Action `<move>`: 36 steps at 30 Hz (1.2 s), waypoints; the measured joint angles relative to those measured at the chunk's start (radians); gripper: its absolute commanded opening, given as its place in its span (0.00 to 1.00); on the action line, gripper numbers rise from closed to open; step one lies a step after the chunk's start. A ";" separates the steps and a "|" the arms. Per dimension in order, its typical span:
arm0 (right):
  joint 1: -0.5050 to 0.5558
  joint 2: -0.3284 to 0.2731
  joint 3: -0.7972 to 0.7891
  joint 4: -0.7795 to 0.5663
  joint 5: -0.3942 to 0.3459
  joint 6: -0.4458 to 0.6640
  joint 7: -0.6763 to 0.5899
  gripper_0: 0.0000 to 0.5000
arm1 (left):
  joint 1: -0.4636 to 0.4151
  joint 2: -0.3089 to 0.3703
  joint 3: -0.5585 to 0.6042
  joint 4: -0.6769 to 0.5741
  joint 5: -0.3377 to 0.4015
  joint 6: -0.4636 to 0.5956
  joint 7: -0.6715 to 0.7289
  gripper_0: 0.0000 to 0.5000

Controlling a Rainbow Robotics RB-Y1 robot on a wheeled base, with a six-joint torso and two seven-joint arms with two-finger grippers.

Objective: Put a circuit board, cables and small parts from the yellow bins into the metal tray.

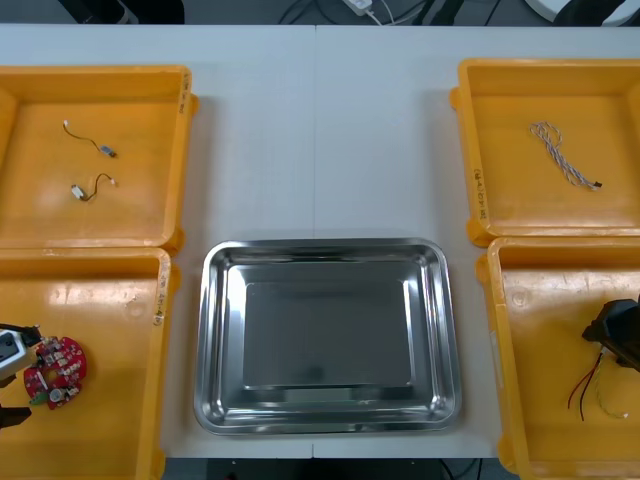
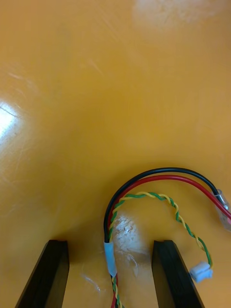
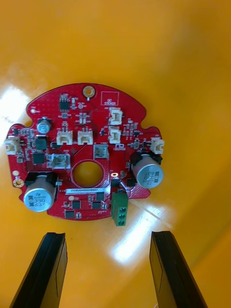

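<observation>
Light table (image 1: 320, 130), with the metal tray (image 1: 328, 340) at its near middle, bare and shiny: nothing delivered yet. Yellow bins flank the tray: far left bin (image 1: 150, 100), near left bin (image 1: 110, 300), far right bin (image 1: 520, 200), near right bin (image 1: 540, 340). Left of the tray, in the near left bin, the round red circuit board (image 1: 55, 372) lies flat. The left gripper (image 3: 108, 269) hangs over it, fingers spread, board just beyond the tips, ungripped. Right of the tray, the right gripper (image 2: 110, 250) is likewise spread, straddling a red, black and yellow-green cable (image 2: 159, 180), unclamped. Far right bin: pale twisted cable (image 1: 562, 155). Far left bin: short black cable (image 1: 88, 138), second short black cable (image 1: 90, 187). Judgement: both picks only at approach; every item remains to move.
</observation>
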 measured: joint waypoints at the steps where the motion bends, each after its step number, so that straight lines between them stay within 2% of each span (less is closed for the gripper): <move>1: 0.000 -0.001 0.001 0.001 0.000 -0.003 0.000 0.82 | 0.000 -0.001 -0.004 0.000 -0.002 0.000 0.000 1.00; 2: 0.000 -0.002 0.002 0.001 0.000 -0.006 0.000 0.48 | 0.000 -0.002 -0.007 0.000 -0.004 0.000 0.000 1.00; 3: 0.000 -0.003 0.003 0.002 0.001 -0.009 0.000 0.34 | 0.000 -0.005 -0.011 0.000 -0.006 -0.001 0.000 1.00; 4: 0.000 -0.004 0.004 0.002 0.002 -0.012 0.000 0.03 | 0.000 -0.008 -0.014 0.000 -0.008 -0.001 0.000 1.00; 5: 0.000 -0.006 0.004 0.003 0.003 -0.013 0.000 0.00 | 0.000 -0.011 -0.016 0.000 -0.011 -0.001 0.000 1.00; 22: -0.003 -0.009 0.005 0.006 0.004 -0.012 0.000 0.00 | 0.000 -0.060 -0.043 0.000 -0.055 -0.010 0.000 1.00; 36: -0.165 -0.009 -0.046 0.007 0.004 0.318 0.000 0.00 | 0.000 -0.061 -0.053 0.000 -0.091 -0.020 0.000 1.00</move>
